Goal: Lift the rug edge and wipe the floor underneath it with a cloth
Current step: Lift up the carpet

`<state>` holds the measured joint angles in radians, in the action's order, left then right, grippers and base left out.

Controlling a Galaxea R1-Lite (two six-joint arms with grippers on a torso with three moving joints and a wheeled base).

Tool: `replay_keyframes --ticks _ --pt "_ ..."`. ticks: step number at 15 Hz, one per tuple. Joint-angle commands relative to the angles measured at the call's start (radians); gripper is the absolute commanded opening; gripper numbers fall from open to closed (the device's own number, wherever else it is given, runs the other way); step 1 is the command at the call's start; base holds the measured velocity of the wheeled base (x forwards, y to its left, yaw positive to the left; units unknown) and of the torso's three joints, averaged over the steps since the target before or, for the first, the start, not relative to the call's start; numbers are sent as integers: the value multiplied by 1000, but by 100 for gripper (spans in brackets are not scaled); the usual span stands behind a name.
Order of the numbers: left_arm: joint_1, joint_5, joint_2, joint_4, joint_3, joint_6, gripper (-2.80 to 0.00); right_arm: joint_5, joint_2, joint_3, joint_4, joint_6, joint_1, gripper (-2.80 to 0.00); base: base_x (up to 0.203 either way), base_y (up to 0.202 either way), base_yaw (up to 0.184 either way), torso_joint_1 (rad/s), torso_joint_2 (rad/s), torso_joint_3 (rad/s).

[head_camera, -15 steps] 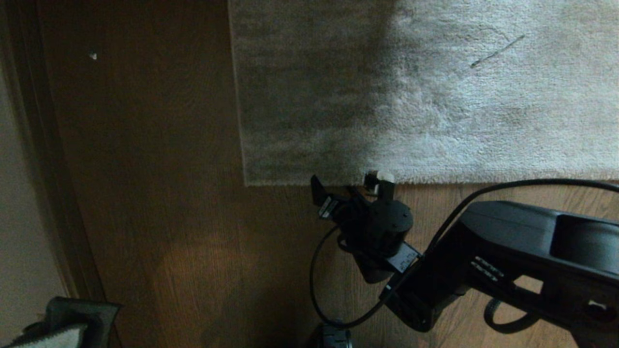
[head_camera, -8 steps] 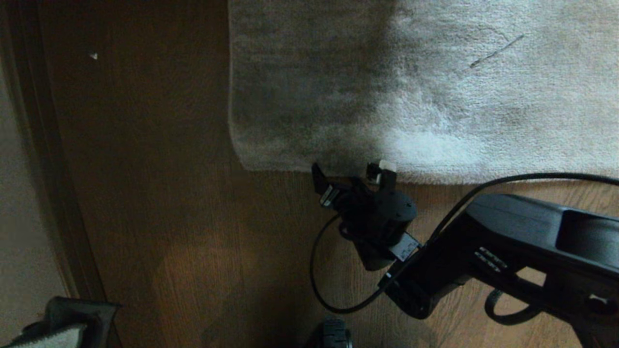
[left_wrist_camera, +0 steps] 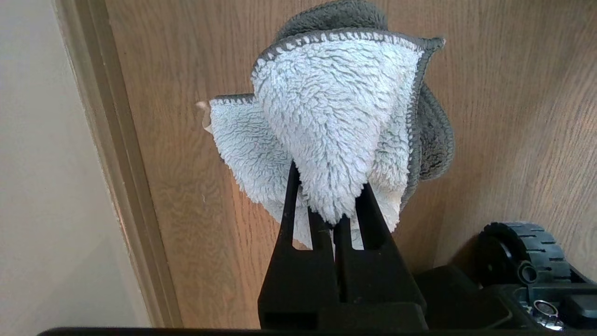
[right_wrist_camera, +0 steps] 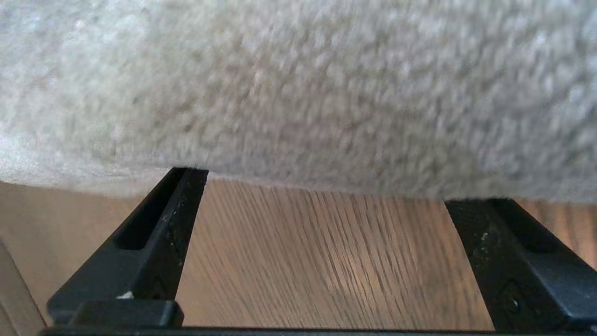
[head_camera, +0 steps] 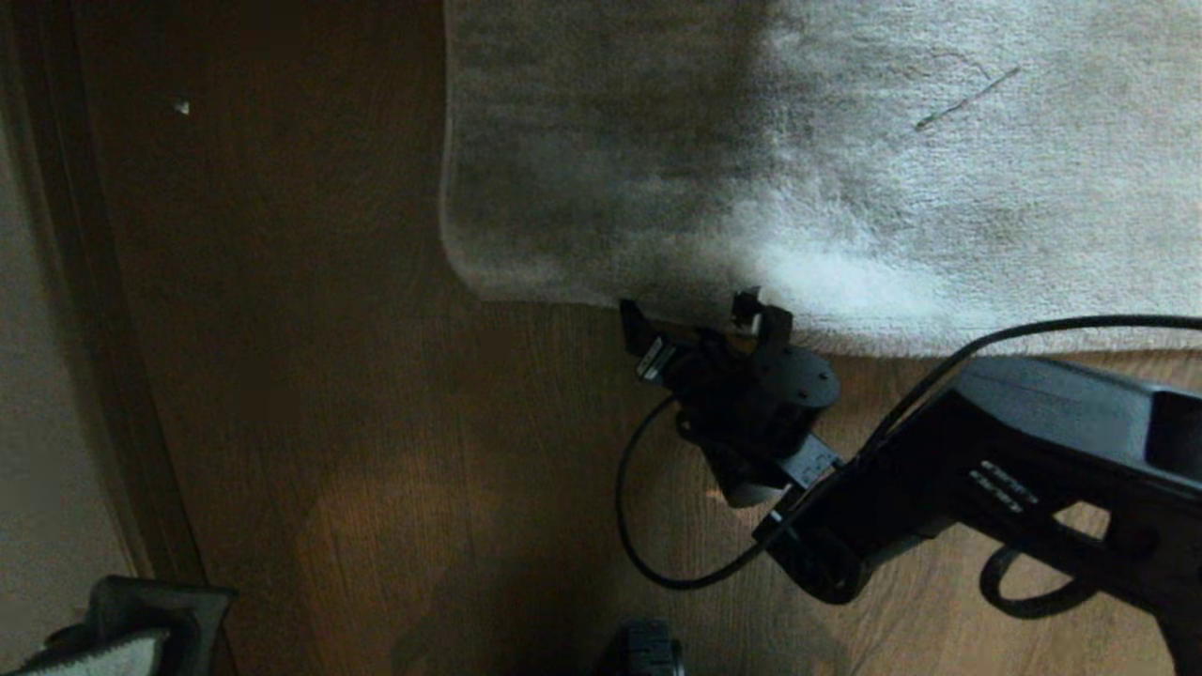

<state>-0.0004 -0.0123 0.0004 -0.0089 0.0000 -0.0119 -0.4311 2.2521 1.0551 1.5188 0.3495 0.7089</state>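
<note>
The light grey shaggy rug's near rug edge (head_camera: pixel 563 293) is raised and curled at its left corner over the brown wood floor (head_camera: pixel 329 394). My right gripper (head_camera: pixel 690 312) is open, with both black fingers (right_wrist_camera: pixel 154 233) slid beneath the rug edge (right_wrist_camera: pixel 298 102); its tips are hidden under the pile, and bare floor (right_wrist_camera: pixel 326 266) shows between them. Low at the left, my left gripper (left_wrist_camera: pixel 335 219) is shut on the pale grey-white cloth (left_wrist_camera: pixel 326 116), which hangs bunched with a darker grey fold. A bit of the cloth (head_camera: pixel 103 655) shows at the head view's lower left corner.
A wall and dark baseboard (head_camera: pixel 66 376) run along the left. A black cable (head_camera: pixel 629 545) loops from the right arm. A base wheel (left_wrist_camera: pixel 524 252) sits beside the left gripper. A small white speck (head_camera: pixel 180 108) lies on the floor; a thin dark strand (head_camera: pixel 967 99) lies on the rug.
The right gripper has pushed forward under the rug; the near edge and left corner, flat a second ago, now stand lifted and curled back, baring more floor. The left arm has not moved.
</note>
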Motion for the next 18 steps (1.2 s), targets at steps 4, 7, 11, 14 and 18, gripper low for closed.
replay_keyframes --ticks 4,7,11,14,18 --pt "-1 0 0 0 0 0 -280 1 -105 -76 51 -28 1 0 0 0 0 0 0 0" --pt "0 0 0 0 0 0 -280 2 -148 -134 51 -40 3 0 0 0 0 0 0 0" --pt "0 0 0 0 0 0 -280 3 -179 -190 51 -41 32 0 0 0 0 0 0 0" --pt "-1 0 0 0 0 0 -280 3 -178 -195 51 -43 32 0 0 0 0 0 0 0" --pt "0 0 0 0 0 0 -280 2 -180 -216 51 -55 32 0 0 0 0 0 0 0"
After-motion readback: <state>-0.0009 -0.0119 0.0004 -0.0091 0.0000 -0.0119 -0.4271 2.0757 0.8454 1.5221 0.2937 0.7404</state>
